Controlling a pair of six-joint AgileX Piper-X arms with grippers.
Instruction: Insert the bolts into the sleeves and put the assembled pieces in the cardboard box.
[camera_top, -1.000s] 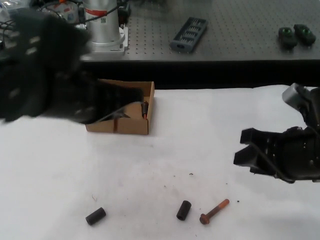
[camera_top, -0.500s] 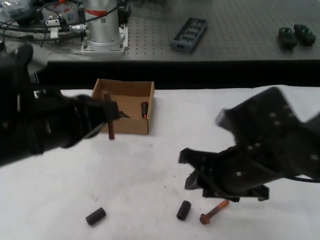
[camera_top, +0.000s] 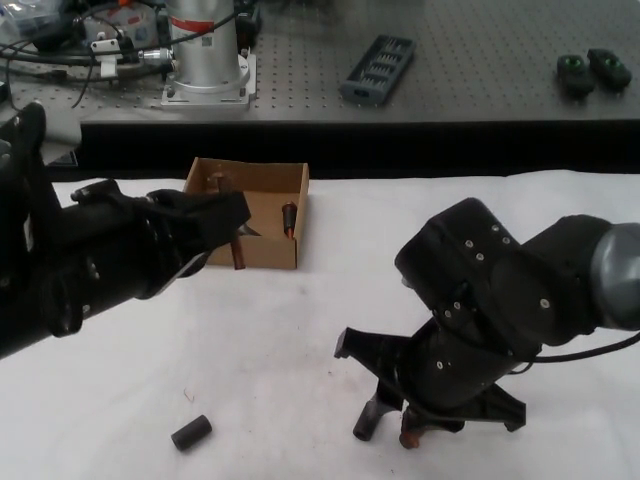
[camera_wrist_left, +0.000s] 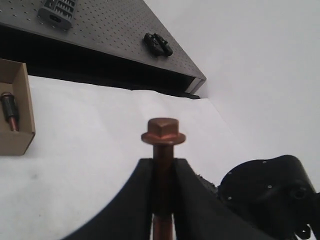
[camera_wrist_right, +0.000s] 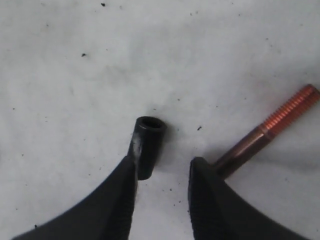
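High view, lower middle: sleeve (camera_top: 367, 422) looks light, stiff, roll-prone; take its sides. Right gripper (camera_wrist_right: 164, 162) stands parted astride it; left gripper (camera_wrist_left: 162, 175) pinches a bolt (camera_wrist_left: 163, 137).

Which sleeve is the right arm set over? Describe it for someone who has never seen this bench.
On the white sheet, along the edge nearest the arms, find the open right gripper pointing down. The sleeve is the short black tube just under it, with a loose copper bolt beside it; the other sleeve lies alone farther left.
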